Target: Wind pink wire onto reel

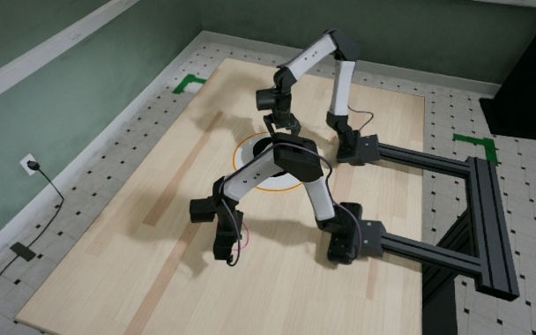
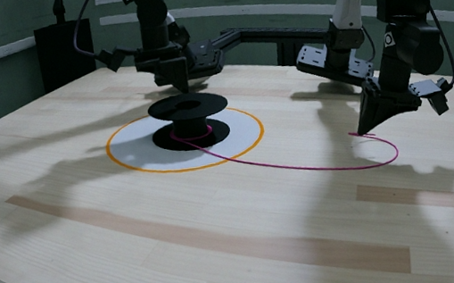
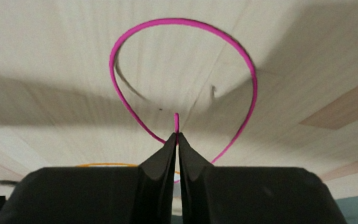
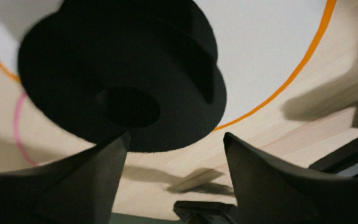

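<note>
Pink wire (image 1: pixel 248 238) (image 2: pixel 307 167) (image 3: pixel 175 21) (image 4: pixel 16 125) is curving round the lower part of the core of the black reel (image 1: pixel 261 149) (image 2: pixel 190 128) (image 4: pixel 185 112), then running out across the painted orange ring (image 1: pixel 270 190) (image 2: pixel 262 128) (image 3: pixel 107 164) (image 4: pixel 300 65) and over the wooden tabletop (image 1: pixel 176 264) (image 2: pixel 148 259) (image 3: pixel 65 55) (image 4: pixel 150 195). The reel is lying flat, its lower flange sitting fully inside the ring. A long length of wire is remaining unwound, bending in a wide loop towards the left gripper (image 1: pixel 225 249) (image 2: pixel 361 133) (image 3: pixel 176 136).

The left gripper is pinching the wire near its free end, its jaws closed tightly together and a short tip poking out beyond them. The right gripper (image 1: pixel 283 130) (image 2: pixel 180 84) (image 4: pixel 176 134) is hovering by the reel's upper flange, its jaws standing wide apart with nothing between them.
</note>
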Controlling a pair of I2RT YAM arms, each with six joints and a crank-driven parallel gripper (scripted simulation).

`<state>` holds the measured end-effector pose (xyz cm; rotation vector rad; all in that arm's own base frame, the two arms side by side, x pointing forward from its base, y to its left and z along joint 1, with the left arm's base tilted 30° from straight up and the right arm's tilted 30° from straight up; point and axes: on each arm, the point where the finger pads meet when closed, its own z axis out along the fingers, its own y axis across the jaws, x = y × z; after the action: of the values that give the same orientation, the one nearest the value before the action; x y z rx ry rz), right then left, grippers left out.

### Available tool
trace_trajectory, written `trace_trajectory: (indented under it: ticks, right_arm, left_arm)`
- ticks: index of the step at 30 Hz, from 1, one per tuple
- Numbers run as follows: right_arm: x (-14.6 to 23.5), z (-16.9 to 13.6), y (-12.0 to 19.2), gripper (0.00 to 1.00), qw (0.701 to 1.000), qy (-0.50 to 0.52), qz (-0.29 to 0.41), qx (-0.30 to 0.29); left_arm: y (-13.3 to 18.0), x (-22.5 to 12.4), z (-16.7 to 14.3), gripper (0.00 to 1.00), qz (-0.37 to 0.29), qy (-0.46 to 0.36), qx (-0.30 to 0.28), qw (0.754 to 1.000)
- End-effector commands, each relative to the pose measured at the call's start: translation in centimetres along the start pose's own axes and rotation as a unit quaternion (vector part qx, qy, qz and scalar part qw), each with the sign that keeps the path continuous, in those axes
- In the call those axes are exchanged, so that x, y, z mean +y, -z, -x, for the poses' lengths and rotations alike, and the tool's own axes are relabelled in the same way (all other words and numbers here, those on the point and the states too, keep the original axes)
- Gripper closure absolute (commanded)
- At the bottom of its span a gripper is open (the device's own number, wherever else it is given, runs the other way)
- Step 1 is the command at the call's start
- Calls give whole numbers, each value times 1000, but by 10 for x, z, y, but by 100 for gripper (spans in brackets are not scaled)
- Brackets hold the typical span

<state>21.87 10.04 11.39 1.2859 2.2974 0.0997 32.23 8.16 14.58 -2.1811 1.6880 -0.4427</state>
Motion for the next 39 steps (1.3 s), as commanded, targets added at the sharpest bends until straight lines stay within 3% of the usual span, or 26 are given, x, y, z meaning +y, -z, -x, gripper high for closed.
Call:
trace_trajectory:
  ticks: [1, 7, 11, 15, 17, 18, 26, 32, 34, 35, 39]
  right_arm:
    - [-5, 7, 18, 15, 1000, -8, -8, -11]
    - [-5, 6, 7, 15, 999, 33, -8, -11]
    - [7, 16, 1, 15, 989, 147, -9, -10]
    - [23, 24, 1, 15, 951, 309, -14, -8]
    - [23, 24, 1, 15, 951, 309, -14, -8]
    - [23, 26, 1, 15, 926, 377, -12, -8]
    - [53, 31, 2, 15, 816, 577, -22, -11]
    - [77, 37, 3, 15, 699, 714, -21, -8]
    - [77, 37, 3, 15, 699, 714, -21, -8]
    - [78, 37, 3, 15, 644, 764, -19, -8]
    - [84, 35, 3, 15, 551, 834, -19, -3]
  left_arm:
    - [1, -2, 5, 100, -8, -6, -6, 1000]
    - [-1, 1, 5, 100, -8, -6, -6, 1000]
    - [0, 1, 5, 100, -8, -3, -6, 1000]
    - [0, 0, 5, 100, -8, -2, -5, 1000]
    - [0, 0, 5, 100, -8, -2, -5, 1000]
    - [1, 0, 5, 100, -8, -3, -6, 1000]
    - [2, -2, 6, 100, -8, -2, -5, 1000]
    - [3, -4, 6, 100, -8, -3, -6, 1000]
    - [3, -4, 6, 100, -8, -3, -6, 1000]
    - [3, -4, 6, 100, -8, -3, -6, 1000]
    - [4, -5, 6, 100, -8, -4, -6, 1000]
